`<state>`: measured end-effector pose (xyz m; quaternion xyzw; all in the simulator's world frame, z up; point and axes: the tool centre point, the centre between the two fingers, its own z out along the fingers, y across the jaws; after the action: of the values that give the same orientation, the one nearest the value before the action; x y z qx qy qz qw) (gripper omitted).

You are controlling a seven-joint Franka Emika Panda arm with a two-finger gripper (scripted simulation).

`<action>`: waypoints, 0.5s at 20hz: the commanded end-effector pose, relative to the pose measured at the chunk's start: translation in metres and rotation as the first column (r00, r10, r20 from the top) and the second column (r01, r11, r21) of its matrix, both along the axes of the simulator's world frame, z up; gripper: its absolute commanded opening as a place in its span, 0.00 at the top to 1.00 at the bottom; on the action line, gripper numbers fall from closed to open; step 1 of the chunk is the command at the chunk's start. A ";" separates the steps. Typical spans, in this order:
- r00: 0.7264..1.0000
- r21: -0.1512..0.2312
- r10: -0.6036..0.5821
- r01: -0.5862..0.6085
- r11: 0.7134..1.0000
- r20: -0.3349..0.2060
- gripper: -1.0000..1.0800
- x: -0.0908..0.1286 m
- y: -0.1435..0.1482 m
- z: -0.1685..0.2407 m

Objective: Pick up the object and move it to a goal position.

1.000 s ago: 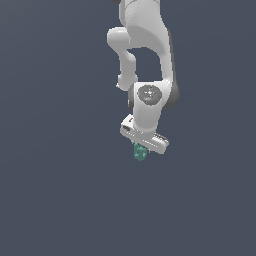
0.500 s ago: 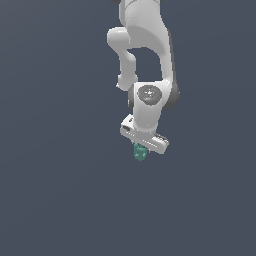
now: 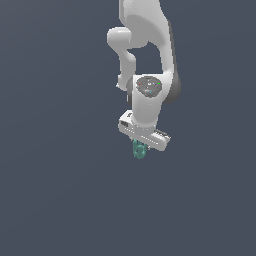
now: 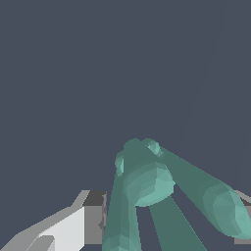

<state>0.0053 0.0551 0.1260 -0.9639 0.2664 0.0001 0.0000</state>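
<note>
Teal-green object (image 3: 138, 149), seemingly white gripper (image 3: 140, 145)

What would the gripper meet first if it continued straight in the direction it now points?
Apart from the teal object between its fingers, the gripper seems to have a free way: both views show only plain dark background beyond it, though depth there is hard to judge.

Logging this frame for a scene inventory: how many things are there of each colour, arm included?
White robot arm with its gripper: 1
Teal-green lumpy object with stubby prongs, held between the jaws: 1
Total: 2
</note>
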 end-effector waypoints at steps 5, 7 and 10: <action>1.000 0.000 0.000 0.000 1.000 0.001 1.00 0.006 -0.010 0.051; 1.000 0.000 0.000 0.000 1.000 0.001 1.00 0.009 -0.013 0.071; 1.000 0.000 -0.001 0.001 1.000 0.001 1.00 0.013 -0.020 0.103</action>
<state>0.0168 0.0387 0.2125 -0.9638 0.2667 -0.0002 0.0001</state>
